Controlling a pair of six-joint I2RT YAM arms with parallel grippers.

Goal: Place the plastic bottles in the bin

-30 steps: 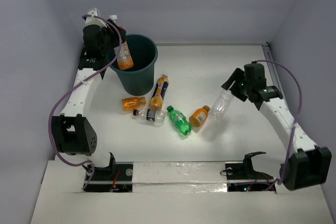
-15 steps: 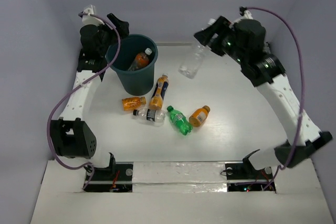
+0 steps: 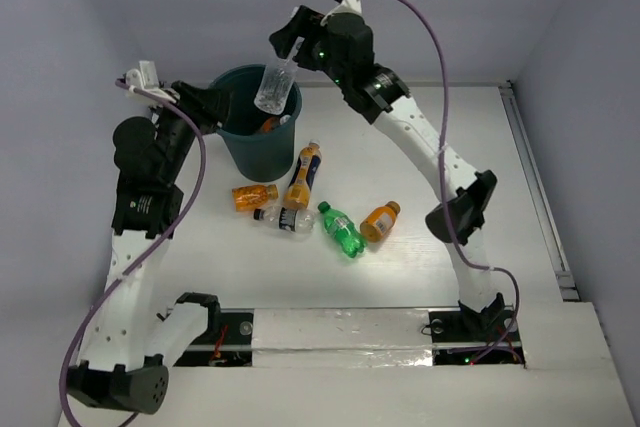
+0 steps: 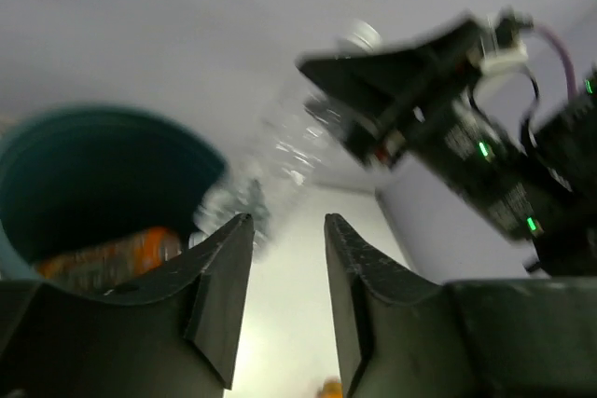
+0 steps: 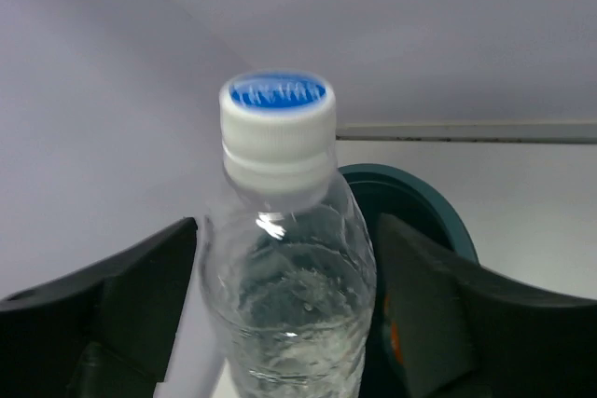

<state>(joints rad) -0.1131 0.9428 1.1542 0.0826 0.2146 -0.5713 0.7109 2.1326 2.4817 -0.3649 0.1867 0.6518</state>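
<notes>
My right gripper point(image 3: 285, 55) point(image 5: 286, 223) is opening around a clear bottle point(image 3: 274, 89) point(image 5: 289, 267) with a white cap, and lets it go above the dark teal bin point(image 3: 252, 145) point(image 5: 424, 198). An orange bottle point(image 3: 269, 126) point(image 4: 103, 258) lies inside the bin. My left gripper point(image 3: 205, 105) point(image 4: 287, 221) is open and empty, just left of the bin's rim point(image 4: 103, 123). On the table lie an orange bottle point(image 3: 255, 196), a taller orange bottle point(image 3: 303, 175), a dark-labelled clear bottle point(image 3: 283, 220), a green bottle point(image 3: 341, 231) and another orange bottle point(image 3: 379, 221).
The right arm point(image 3: 420, 137) stretches across the back of the table toward the bin. White walls close in the table at the back and both sides. The loose bottles lie grouped in front of the bin.
The left gripper let its orange bottle fall into the bin and rose a little. The right arm lifted the clear bottle higher and swung it left over the bin.
</notes>
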